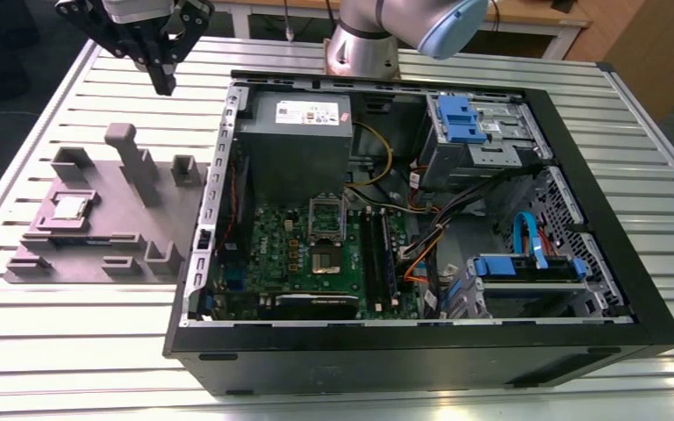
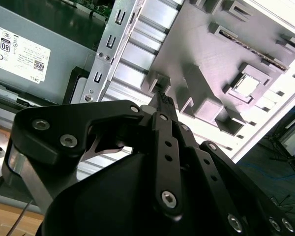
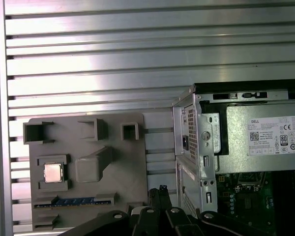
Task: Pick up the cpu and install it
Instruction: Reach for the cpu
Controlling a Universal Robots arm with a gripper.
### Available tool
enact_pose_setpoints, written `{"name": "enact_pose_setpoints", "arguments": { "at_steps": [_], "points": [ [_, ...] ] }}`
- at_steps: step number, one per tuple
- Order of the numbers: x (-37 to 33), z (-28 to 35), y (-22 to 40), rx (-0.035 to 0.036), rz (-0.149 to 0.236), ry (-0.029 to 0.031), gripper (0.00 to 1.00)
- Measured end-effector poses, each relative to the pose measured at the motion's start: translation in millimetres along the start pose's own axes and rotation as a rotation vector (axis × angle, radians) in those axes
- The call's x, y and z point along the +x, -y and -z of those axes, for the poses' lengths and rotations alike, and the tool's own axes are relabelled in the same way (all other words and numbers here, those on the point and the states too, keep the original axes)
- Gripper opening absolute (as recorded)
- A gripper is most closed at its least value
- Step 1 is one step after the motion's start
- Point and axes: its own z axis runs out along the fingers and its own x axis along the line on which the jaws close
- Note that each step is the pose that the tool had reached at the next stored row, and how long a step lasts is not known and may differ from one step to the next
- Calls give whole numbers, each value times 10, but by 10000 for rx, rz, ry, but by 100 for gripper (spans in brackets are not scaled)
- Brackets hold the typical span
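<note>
The cpu (image 1: 71, 207) is a small silvery square lying in a recess of the grey holder block (image 1: 115, 230), on the table at the exterior view's left of the open computer case. Both wrist views show the cpu (image 2: 247, 84) (image 3: 53, 172) in its recess, untouched. My gripper (image 1: 164, 83) hangs high over the table's far side, beyond the block and well away from the cpu. Its black fingers (image 2: 163, 102) meet at the tips, shut with nothing between them. The motherboard's socket frame (image 1: 327, 230) lies inside the case.
The black case (image 1: 595, 263) lies on its side, open at the top, with a grey power supply (image 1: 299, 123), cables and blue drive bays (image 1: 469, 118) inside. One tall post stands up from the holder block. The arm's base (image 1: 367, 48) stands behind the case on the slatted aluminium table (image 1: 32, 132).
</note>
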Motion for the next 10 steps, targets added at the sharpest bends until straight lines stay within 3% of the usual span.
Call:
{"name": "enact_pose_setpoints", "arguments": {
  "at_steps": [10],
  "points": [
    [14,1,1,0,-3,-1,10]
  ]
}}
